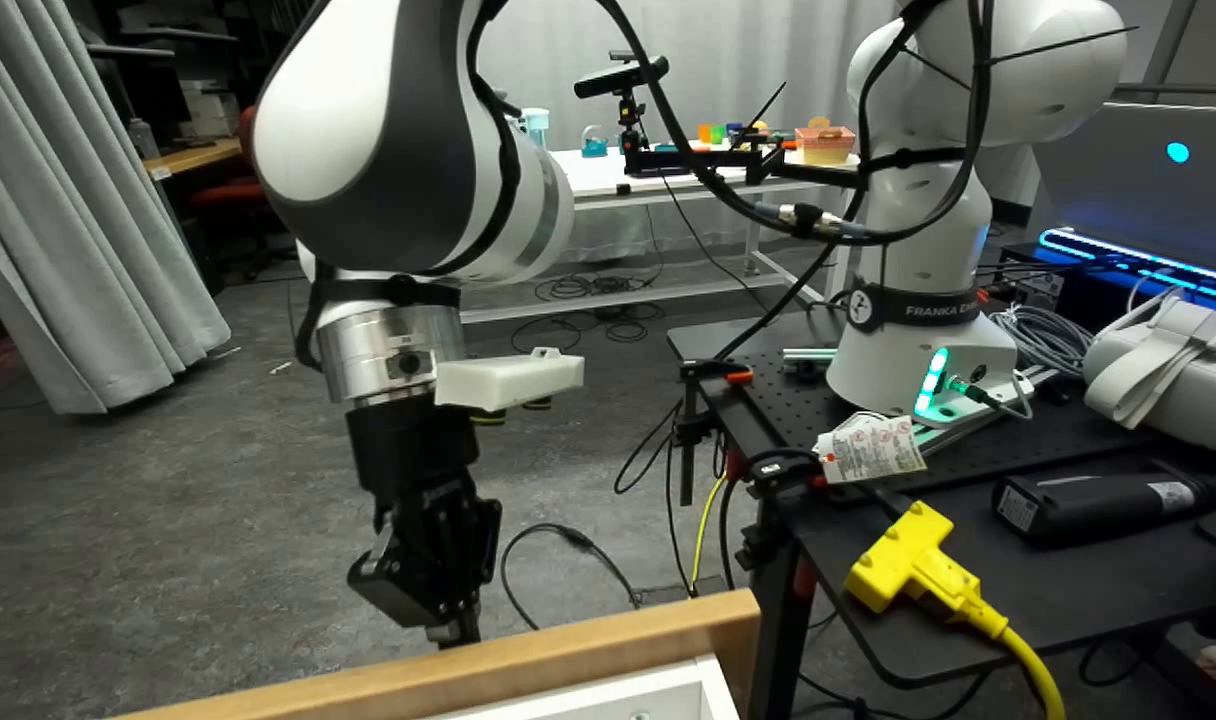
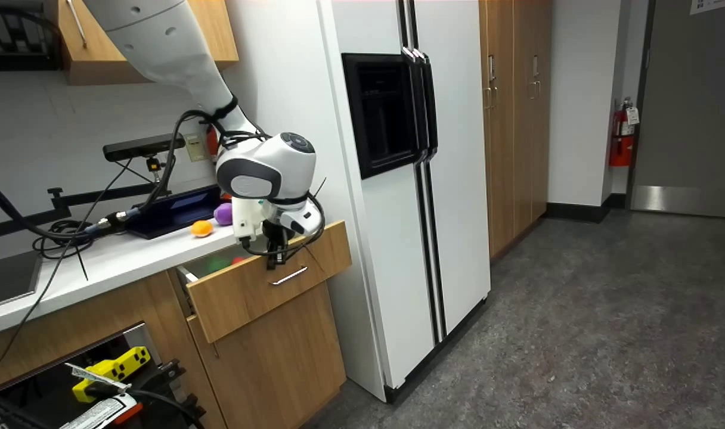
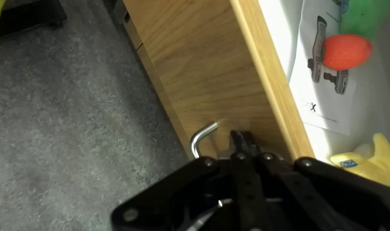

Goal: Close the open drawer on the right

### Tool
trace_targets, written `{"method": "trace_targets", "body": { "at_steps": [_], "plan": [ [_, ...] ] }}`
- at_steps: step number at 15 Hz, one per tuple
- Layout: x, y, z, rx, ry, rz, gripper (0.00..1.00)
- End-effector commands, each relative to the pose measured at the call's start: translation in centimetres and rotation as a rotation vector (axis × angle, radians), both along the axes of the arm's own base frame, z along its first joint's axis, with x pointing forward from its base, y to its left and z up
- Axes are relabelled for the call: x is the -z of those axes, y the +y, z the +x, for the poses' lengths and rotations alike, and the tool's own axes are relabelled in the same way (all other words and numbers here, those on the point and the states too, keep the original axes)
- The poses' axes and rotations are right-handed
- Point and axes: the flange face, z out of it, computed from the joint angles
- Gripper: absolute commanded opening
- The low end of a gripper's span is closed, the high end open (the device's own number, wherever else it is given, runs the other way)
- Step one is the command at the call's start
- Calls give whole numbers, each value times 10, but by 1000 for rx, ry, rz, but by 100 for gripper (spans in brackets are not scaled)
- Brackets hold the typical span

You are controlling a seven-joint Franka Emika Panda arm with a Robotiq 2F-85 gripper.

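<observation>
The drawer is pulled partly out, with a tan wood front (image 2: pixel 237 298) in an exterior view. Its top edge and white inside show in an exterior view (image 1: pixel 528 660). In the wrist view the drawer front (image 3: pixel 198 64) runs diagonally, with a metal bar handle (image 3: pixel 199 138) on it; the handle also shows in an exterior view (image 2: pixel 289 276). My gripper (image 3: pixel 243 138) points down outside the front, between the handle and top edge, fingers together with nothing between them. It shows in both exterior views (image 1: pixel 455 630) (image 2: pixel 275 262). I cannot tell whether the fingertips touch the front.
Inside the drawer lie a red toy (image 3: pixel 347 51), a green item (image 3: pixel 363 16), a paper sheet (image 3: pixel 326 109) and a yellow banana toy (image 3: pixel 371 160). A white fridge (image 2: pixel 458 226) stands right beside the drawer. Orange (image 2: pixel 201 228) and purple (image 2: pixel 223 214) toys sit on the counter (image 2: pixel 130 256).
</observation>
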Motion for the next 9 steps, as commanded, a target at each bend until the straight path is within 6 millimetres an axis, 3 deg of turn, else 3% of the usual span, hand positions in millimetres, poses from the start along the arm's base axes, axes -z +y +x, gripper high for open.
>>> {"method": "trace_targets", "body": {
  "at_steps": [1, 9],
  "plan": [
    [1, 43, -7, -4, 33, 110, 0],
    [9, 120, -38, -14, 99, 249, 0]
  ]
}}
